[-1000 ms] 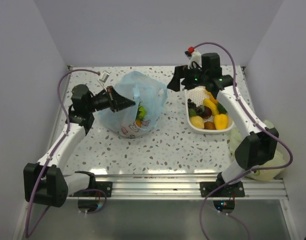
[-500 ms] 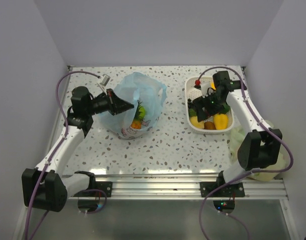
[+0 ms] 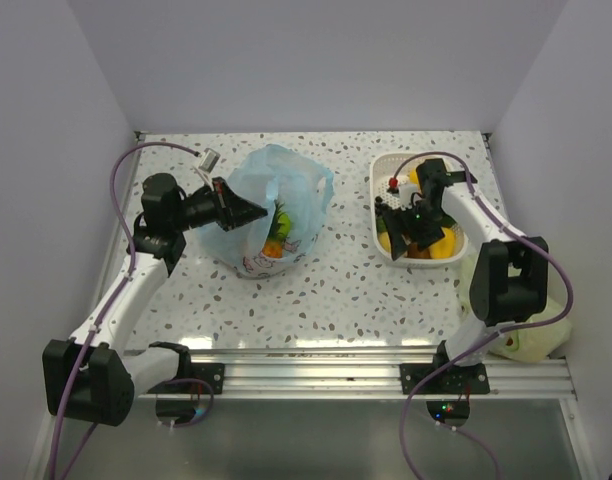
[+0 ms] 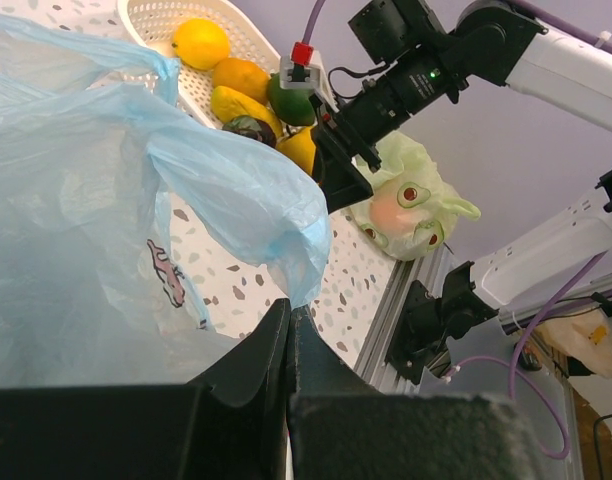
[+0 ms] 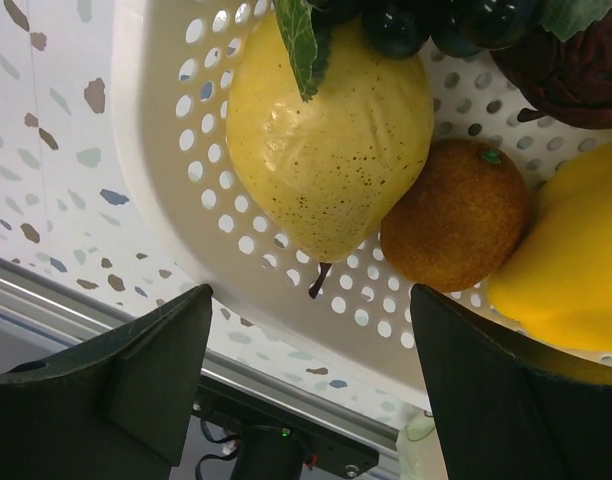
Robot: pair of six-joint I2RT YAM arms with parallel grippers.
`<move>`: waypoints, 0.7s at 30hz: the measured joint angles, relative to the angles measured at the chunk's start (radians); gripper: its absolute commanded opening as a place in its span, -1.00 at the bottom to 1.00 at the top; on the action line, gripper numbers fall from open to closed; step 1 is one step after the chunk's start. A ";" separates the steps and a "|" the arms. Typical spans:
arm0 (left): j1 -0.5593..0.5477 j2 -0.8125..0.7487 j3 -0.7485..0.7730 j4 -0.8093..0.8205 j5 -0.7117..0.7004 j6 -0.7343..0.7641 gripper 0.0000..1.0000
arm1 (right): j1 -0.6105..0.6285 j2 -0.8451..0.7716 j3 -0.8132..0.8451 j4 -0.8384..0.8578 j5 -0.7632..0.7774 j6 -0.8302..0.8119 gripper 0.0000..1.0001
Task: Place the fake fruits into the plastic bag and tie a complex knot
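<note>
Speckled terrazzo covers the table [image 3: 346, 290] in front of you. On its left half sits the plastic bag [image 3: 286, 185], light blue, crinkly and puffed up, with its mouth facing the arms and a cartoon print on its lower front. To the right, well apart from it, you see the white perforated basket [image 3: 380, 178]. A pale green bag [image 4: 411, 195] with an avocado face lies at the table's far right edge.

Your left gripper [image 3: 254, 210] reaches in from the left. Its two dark fingers are pressed together on a fold of the blue bag's rim, and the left wrist view shows the film running down into that pinch.

Your right gripper [image 5: 311, 300] hangs low over the near end of the basket, its fingers spread wide and holding nothing.

Most of the fake fruits [image 3: 418, 225] lie in the basket. Under the right wrist are a yellow pear [image 5: 326, 150], a brown-orange round fruit [image 5: 456, 215] touching it, and dark grapes [image 5: 396, 25]. An orange-and-green piece [image 3: 275, 243] lies inside the blue bag.
</note>
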 measured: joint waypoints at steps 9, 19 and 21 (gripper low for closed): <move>0.000 0.000 0.000 0.000 0.000 0.000 -1.00 | -0.001 0.002 0.032 0.038 -0.029 0.085 0.67; 0.000 0.001 0.000 0.000 0.000 0.000 -1.00 | -0.003 0.009 0.068 0.080 -0.061 0.179 0.71; 0.000 0.001 0.000 0.000 0.000 0.000 -1.00 | -0.003 0.022 0.066 0.103 -0.042 0.198 0.71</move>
